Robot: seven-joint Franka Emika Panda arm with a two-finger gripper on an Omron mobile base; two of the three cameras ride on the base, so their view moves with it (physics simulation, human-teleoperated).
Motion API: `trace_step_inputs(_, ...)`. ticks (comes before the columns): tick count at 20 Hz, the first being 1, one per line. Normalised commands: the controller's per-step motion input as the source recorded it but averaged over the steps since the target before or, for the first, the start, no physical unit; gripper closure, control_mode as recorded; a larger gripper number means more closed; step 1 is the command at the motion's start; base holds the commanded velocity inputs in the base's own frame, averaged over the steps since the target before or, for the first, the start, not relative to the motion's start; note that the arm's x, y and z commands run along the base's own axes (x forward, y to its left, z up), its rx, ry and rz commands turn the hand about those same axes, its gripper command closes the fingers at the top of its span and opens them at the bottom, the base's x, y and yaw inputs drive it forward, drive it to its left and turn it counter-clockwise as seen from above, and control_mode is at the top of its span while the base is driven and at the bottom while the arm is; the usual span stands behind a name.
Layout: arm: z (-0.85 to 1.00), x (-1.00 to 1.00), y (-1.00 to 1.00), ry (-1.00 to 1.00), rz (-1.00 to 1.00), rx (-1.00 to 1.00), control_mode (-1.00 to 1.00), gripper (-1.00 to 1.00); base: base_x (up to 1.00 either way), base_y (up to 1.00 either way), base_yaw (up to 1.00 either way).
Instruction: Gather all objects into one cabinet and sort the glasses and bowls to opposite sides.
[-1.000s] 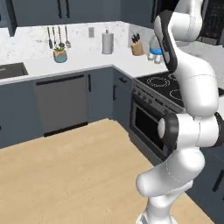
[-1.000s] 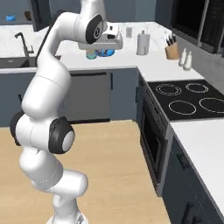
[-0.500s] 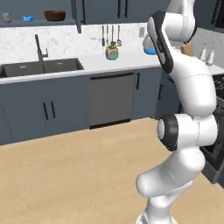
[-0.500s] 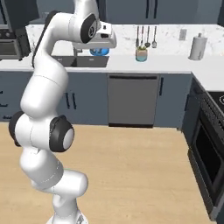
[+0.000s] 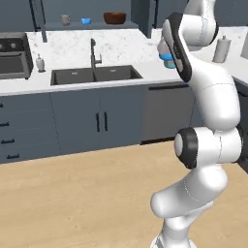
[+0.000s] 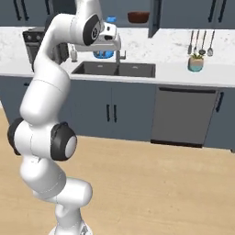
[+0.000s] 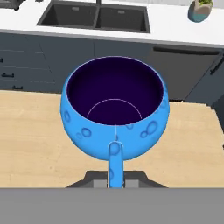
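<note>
- Right now I have a bright-blue cup point(image 7: 114, 107) pinched in the hand point(image 7: 114, 175); in the hand view its dark inside faces the camera and its thin blue handle runs down between the fingers at the bottom centre, so the hand is closed on that handle.
- In the right base view the same cup sits just under the hand point(image 6: 108, 36) at upper centre, raised above the floor and in front of the sink point(image 6: 114, 69).
- In the left base view the cabinet shelf point(image 5: 87, 26) at the top carries the grey-beige mug point(image 5: 65, 20), a second blue cup point(image 5: 86, 21) and the reddish-brown bowl point(image 5: 115, 18), the bowl to the right of the two small ones.
- I judge the step in hand to be carrying this cup to that shelf.
- To do it well, I keep the cup level and the grip firm, since only a thin handle is held.
- I aim for the upper left end of the shelf, beside the mug and the other cup, well apart from the bowl.
- I approach above the faucet point(image 5: 93, 53) and watch the open door edge point(image 6: 155, 18) beside the bowl.
</note>
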Motion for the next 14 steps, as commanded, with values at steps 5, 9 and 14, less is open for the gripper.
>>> trace_step_inputs(5,0.00,0.00,0.00,0.00,0.00,0.00,1.00,1.00,1.00,0.67,0.29)
trace_step_inputs(9,0.00,0.00,0.00,0.00,0.00,0.00,1.00,1.00,1.00,0.42,0.35)
trace_step_inputs(14,0.00,0.00,0.00,0.00,0.00,0.00,1.00,1.00,0.83,0.03,0.06)
